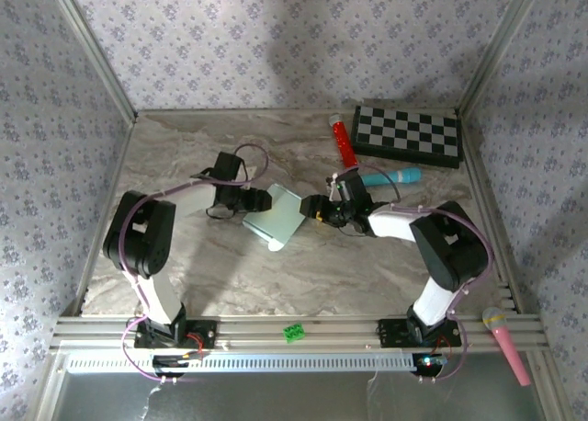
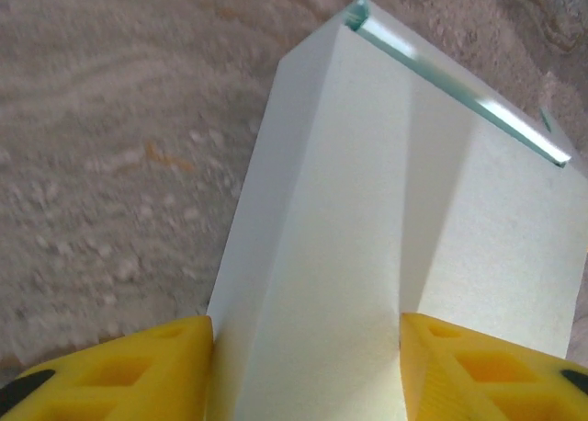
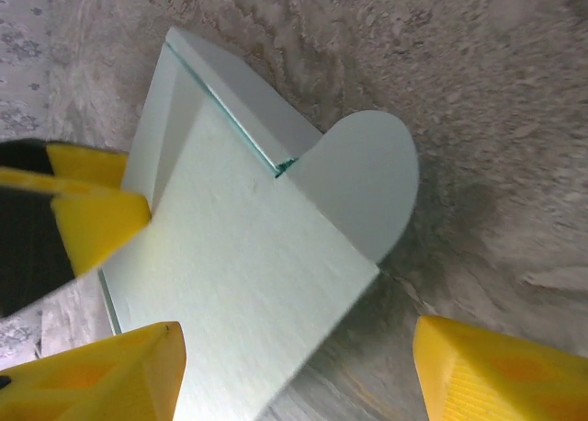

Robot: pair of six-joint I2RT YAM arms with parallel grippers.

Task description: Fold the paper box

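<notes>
The paper box [image 1: 276, 217] lies in the middle of the counter [image 1: 230, 274], with bare marble open from 5 to 8 o'clock. The left pincer [image 2: 306, 366] straddles the box's 9 o'clock edge half-open, and I cannot tell whether it grips. The right pincer [image 3: 294, 366] is part open around the 3 o'clock edge, not gripping it.

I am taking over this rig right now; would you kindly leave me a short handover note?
Left gripper: jaws astride one end of the paper box; I cannot tell whether it is clamped.
Right gripper: open, a corner of the box between its fingers, with a gap on one side.
Box: at the middle of the table, between the two grippers.
Done: creases made, panels partly raised.
Left: the rounded flap sticks out untucked; the box is not closed.
</notes>
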